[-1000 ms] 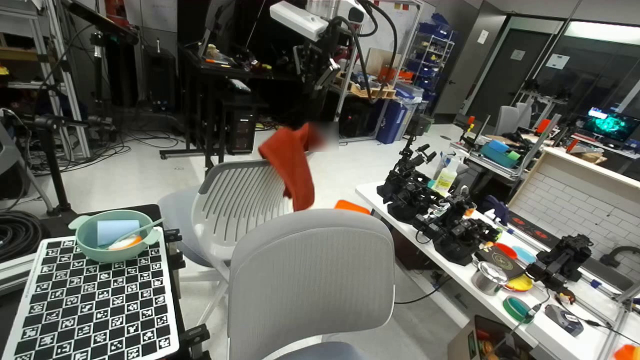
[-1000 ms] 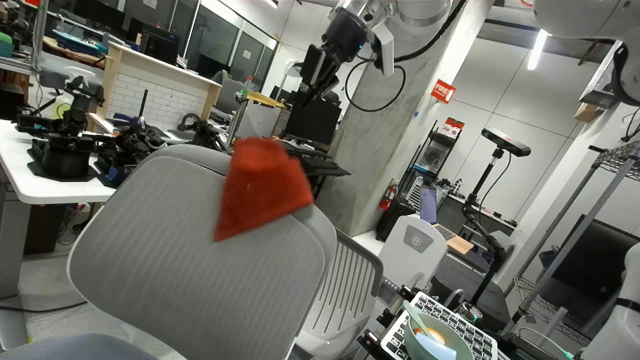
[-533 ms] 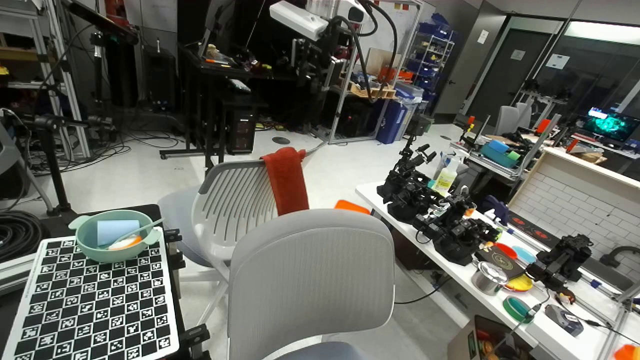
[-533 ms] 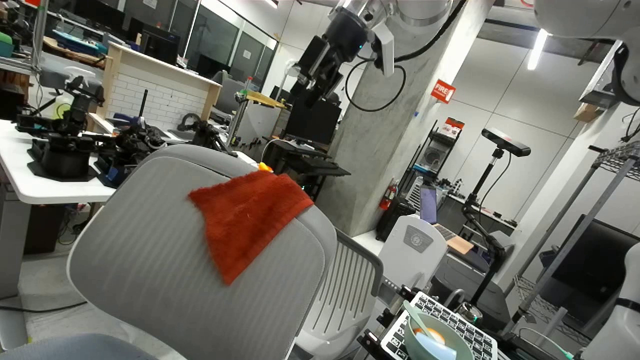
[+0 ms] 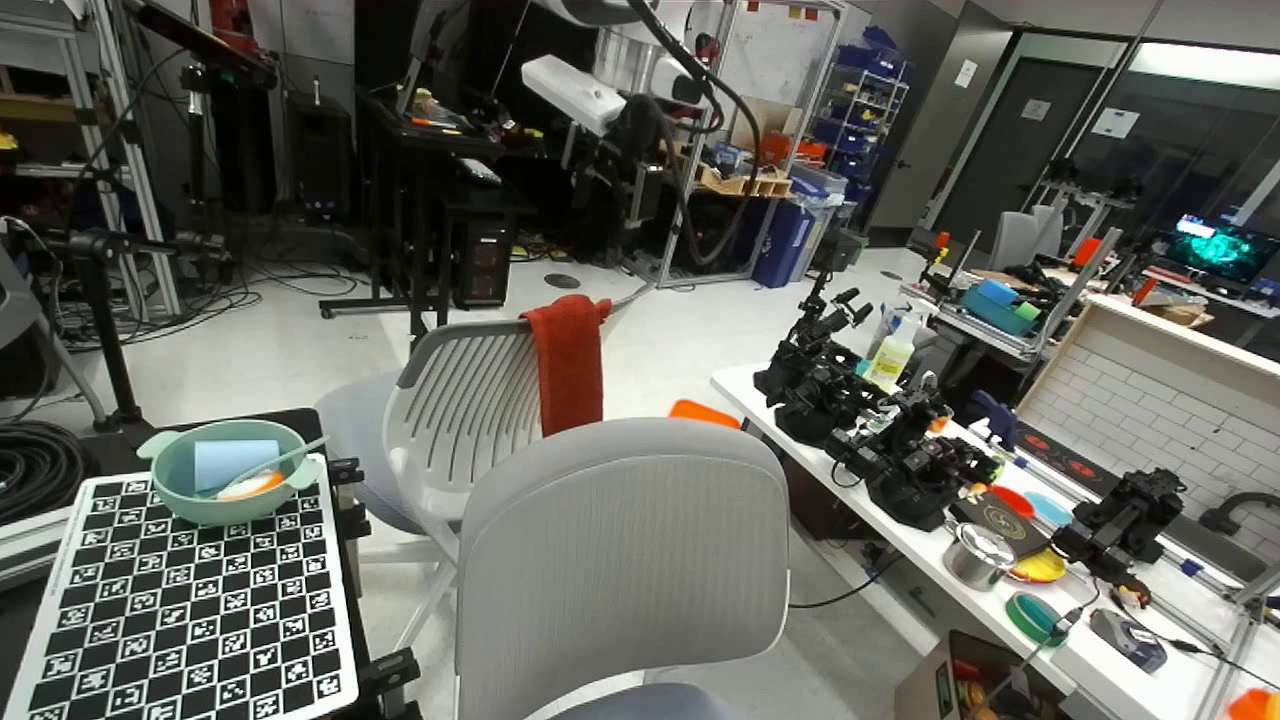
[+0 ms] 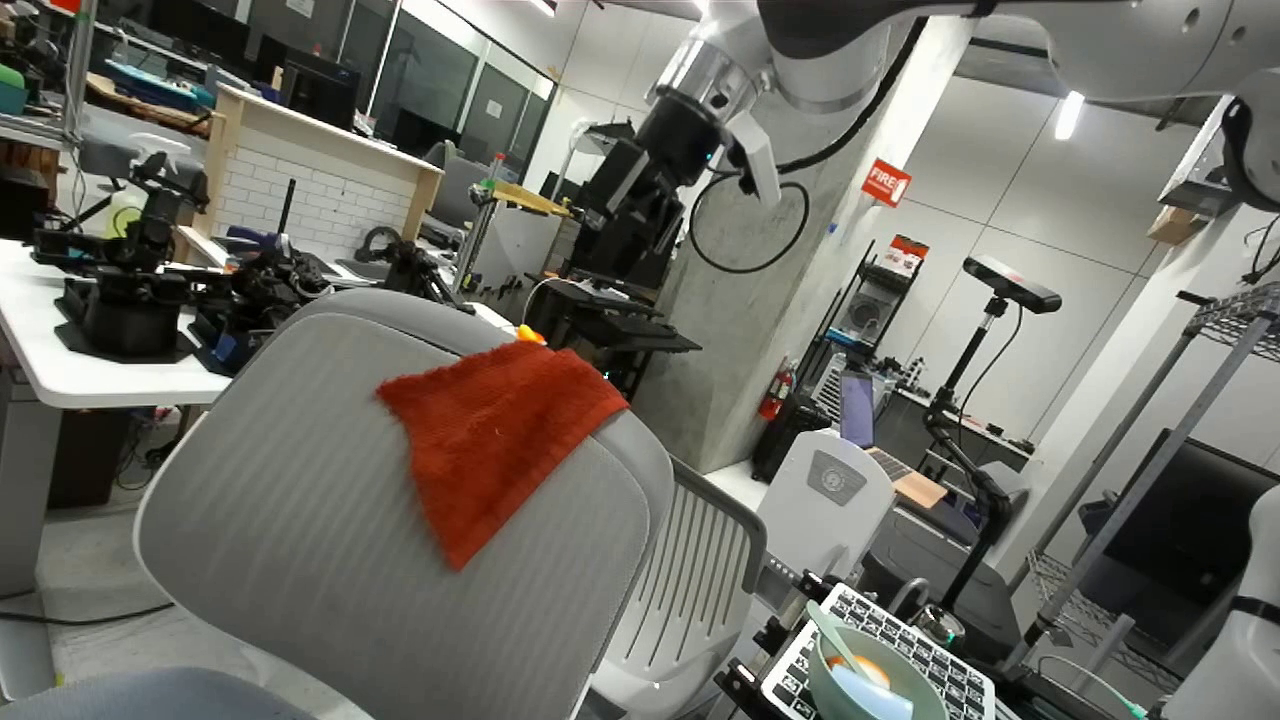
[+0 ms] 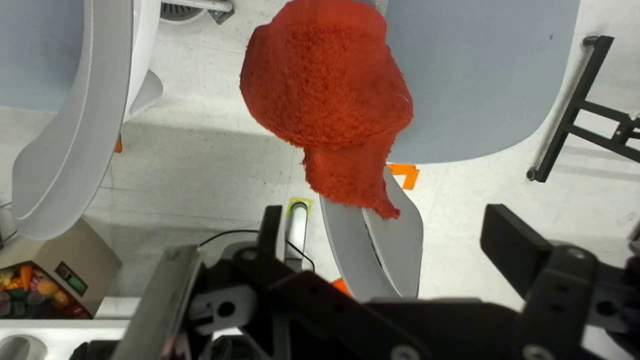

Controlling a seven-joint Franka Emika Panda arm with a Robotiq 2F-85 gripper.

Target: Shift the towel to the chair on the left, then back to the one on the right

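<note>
The towel (image 5: 573, 365) is a red-orange cloth draped over the top of a grey chair's back; in an exterior view that towel (image 6: 505, 440) hangs down the mesh front with a pointed lower corner. From above, the wrist view shows the towel (image 7: 330, 80) bunched over the backrest (image 7: 400, 240) of this chair. A second grey chair (image 7: 75, 130) stands apart from it, with a bare backrest (image 5: 630, 540). My gripper (image 7: 387, 227) is above the towel without touching it, its two fingers wide apart and nothing between them. In an exterior view my gripper (image 6: 620, 245) points down.
A white table (image 5: 745, 390) bears several small black robot arms. A green bowl (image 5: 225, 512) sits on a checkered board (image 5: 210, 620) beside the chairs. An open box (image 7: 95, 260) holds colourful toys. A camera stand (image 6: 1010, 285) rises behind the chairs.
The towel dropped free from below the gripper and settled over the chair back. The jaws have opened wide. Over the last half second the arm has shifted slightly down and sideways; the towel barely moved.
</note>
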